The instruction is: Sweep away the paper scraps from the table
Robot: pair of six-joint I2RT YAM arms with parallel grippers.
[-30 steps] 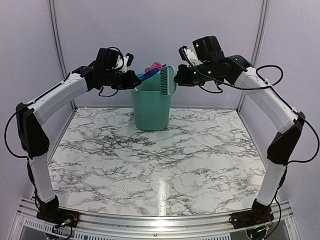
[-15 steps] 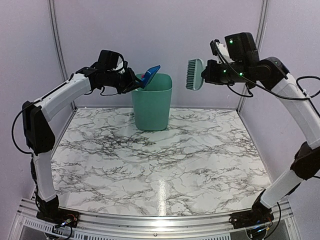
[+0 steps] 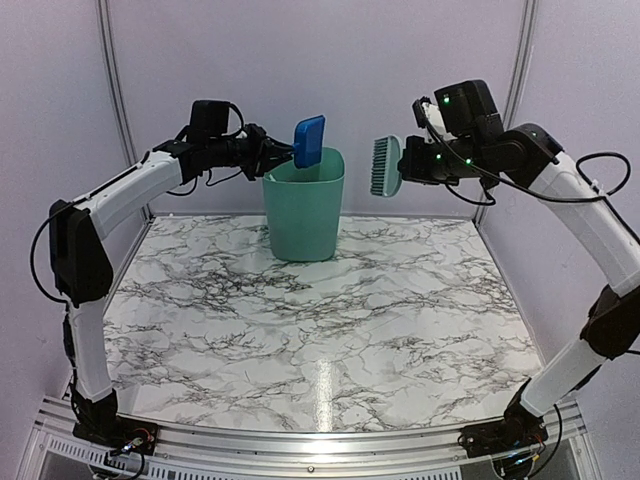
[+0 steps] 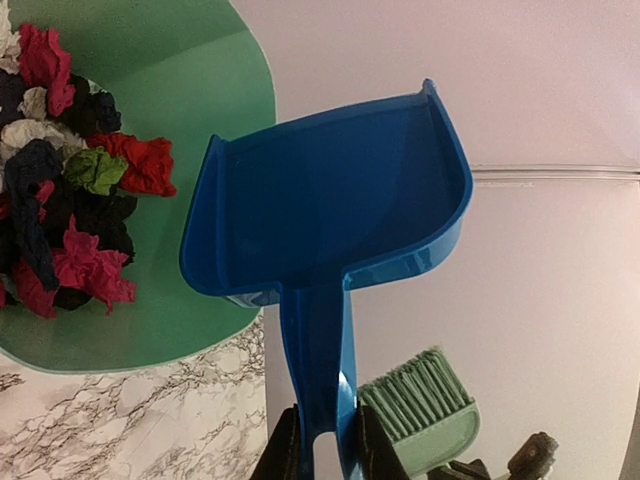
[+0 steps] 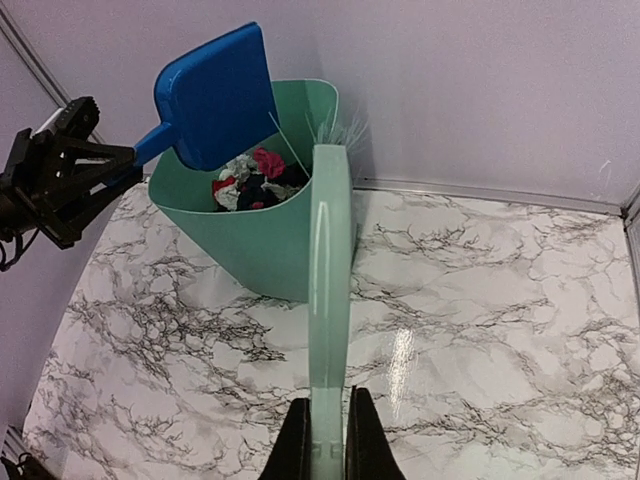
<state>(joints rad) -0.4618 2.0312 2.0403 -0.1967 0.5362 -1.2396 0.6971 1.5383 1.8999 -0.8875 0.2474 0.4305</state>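
Lifted the dustpan (image 3: 309, 141) upright off the bin (image 3: 303, 215) rim; drew the brush (image 3: 385, 166) away to the right. Gripping dustpan handle with left pincer (image 4: 318, 450), brush with right pincer (image 5: 330, 440). Seeing the paper scraps (image 4: 60, 190) heaped inside the bin, none on the tabletop (image 3: 320, 320). Withdraw both tools clear of the rim, gently.

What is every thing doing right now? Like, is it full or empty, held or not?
paper scraps: piled inside the bin.
green bin: upright on the table, holding scraps.
blue dustpan: empty, held up over the bin's rim.
green brush: held in the air, right of the bin.
table: no scraps visible on it.
left gripper: shut on the dustpan's handle.
right gripper: shut on the brush's handle.
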